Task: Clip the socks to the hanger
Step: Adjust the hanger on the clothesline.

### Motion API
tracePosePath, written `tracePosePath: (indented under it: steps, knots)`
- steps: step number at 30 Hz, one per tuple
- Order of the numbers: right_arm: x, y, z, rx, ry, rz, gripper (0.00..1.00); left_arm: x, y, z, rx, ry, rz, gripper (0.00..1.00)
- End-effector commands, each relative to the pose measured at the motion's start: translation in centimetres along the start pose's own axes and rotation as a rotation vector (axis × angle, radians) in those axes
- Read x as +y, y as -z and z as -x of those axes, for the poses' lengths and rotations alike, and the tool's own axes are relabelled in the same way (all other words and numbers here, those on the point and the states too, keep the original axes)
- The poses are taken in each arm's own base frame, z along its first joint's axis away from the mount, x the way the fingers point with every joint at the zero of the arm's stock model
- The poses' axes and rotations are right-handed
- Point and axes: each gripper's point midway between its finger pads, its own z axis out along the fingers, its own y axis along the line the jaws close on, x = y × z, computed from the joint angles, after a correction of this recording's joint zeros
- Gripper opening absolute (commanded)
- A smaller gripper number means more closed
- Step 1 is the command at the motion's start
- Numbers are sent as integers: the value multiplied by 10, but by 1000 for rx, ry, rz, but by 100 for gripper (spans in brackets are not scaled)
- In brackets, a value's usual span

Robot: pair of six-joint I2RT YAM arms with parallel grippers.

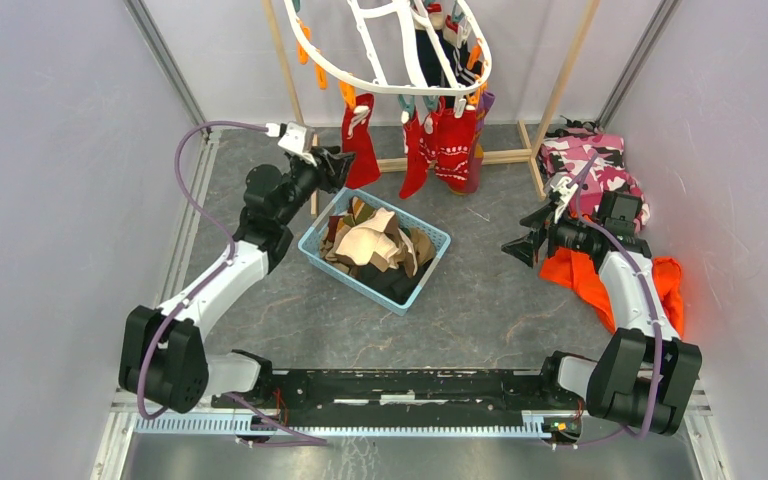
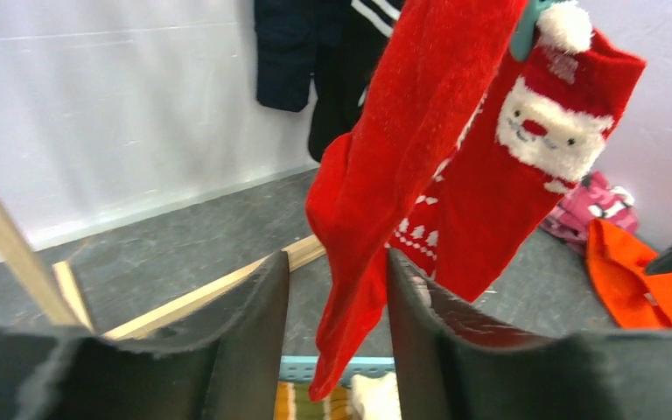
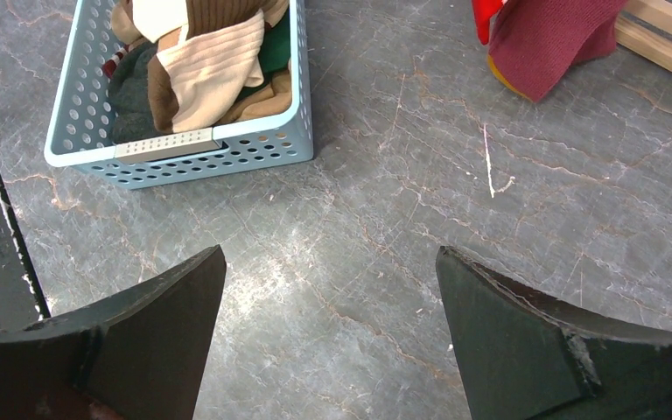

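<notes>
The white oval hanger (image 1: 380,75) hangs at the back with several socks clipped to it. A plain red sock (image 1: 361,140) dangles from its left side. My left gripper (image 1: 335,165) is open around that sock's lower end. In the left wrist view the red sock (image 2: 402,157) hangs between the fingers of my left gripper (image 2: 337,258), close against the right one and with a gap on the left. Behind it hangs a red Santa sock (image 2: 534,149). More socks (image 1: 375,245) fill the blue basket (image 1: 438,262). My right gripper (image 1: 520,247) hovers wide open and empty over the floor (image 3: 331,254).
A wooden pole rack (image 1: 555,100) carries the hanger, its base bar (image 1: 490,157) lying on the floor. A pink camouflage garment (image 1: 590,160) and an orange cloth (image 1: 580,275) lie by the right arm. The basket (image 3: 297,87) is left of the right gripper.
</notes>
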Motion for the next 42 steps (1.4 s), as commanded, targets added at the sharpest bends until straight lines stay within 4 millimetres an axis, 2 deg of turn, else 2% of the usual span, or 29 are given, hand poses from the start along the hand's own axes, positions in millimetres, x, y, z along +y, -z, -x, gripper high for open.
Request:
tracePosePath:
  steps: [1,4,7,12,15,19,27,42]
  knots:
    - [3,0,6,-28,19,17,96,-13,-14,26,-67,-41,-85,40]
    - [4,1,5,-27,22,17,96,-19,-20,28,-67,-24,-122,14]
    - [5,0,4,-26,23,18,96,-31,-26,31,-63,6,-191,3]
    - [5,0,4,-27,24,19,96,-57,-31,35,-64,58,-303,2]
    - [5,0,2,-27,20,21,96,-82,-34,34,-60,64,-373,2]
    - [5,0,3,-28,22,22,96,-114,-40,25,-37,80,-448,2]
    - [6,0,3,-29,25,24,96,-163,-55,17,-24,107,-553,2]
    - [6,1,4,-27,31,20,97,-225,-93,3,-23,153,-636,2]
